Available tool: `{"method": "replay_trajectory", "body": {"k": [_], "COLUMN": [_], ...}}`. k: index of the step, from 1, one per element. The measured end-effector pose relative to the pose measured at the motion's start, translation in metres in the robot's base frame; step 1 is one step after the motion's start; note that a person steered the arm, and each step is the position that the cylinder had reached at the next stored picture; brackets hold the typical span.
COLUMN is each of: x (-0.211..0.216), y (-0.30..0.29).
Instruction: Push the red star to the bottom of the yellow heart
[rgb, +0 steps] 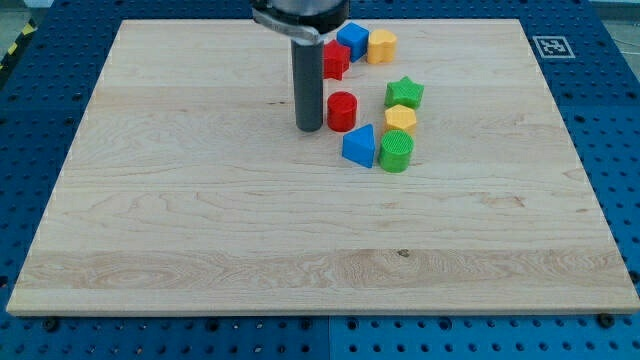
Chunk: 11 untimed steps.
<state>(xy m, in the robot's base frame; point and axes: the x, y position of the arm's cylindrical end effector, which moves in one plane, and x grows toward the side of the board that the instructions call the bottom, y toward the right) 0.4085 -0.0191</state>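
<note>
The red star (336, 60) lies near the view's top, partly behind my rod. The yellow heart (400, 118) sits to the right, with a green star (404, 94) and a green cylinder (396, 151) below it. My tip (308, 129) rests on the board just left of a red cylinder (342, 110). It is below the red star and left of the yellow heart, with the red cylinder between it and a yellow hexagon.
A blue cube (352, 40) and the yellow heart sit right of the red star. A blue triangular block (359, 146) lies left of the green cylinder. The wooden board (200, 230) lies on a blue perforated table.
</note>
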Motion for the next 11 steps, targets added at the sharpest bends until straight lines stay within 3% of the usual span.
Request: {"method": "replay_trajectory", "body": {"k": [4,7,11], "x": [-0.049,-0.164,-0.129], "y": [-0.021,-0.020,0.025]}}
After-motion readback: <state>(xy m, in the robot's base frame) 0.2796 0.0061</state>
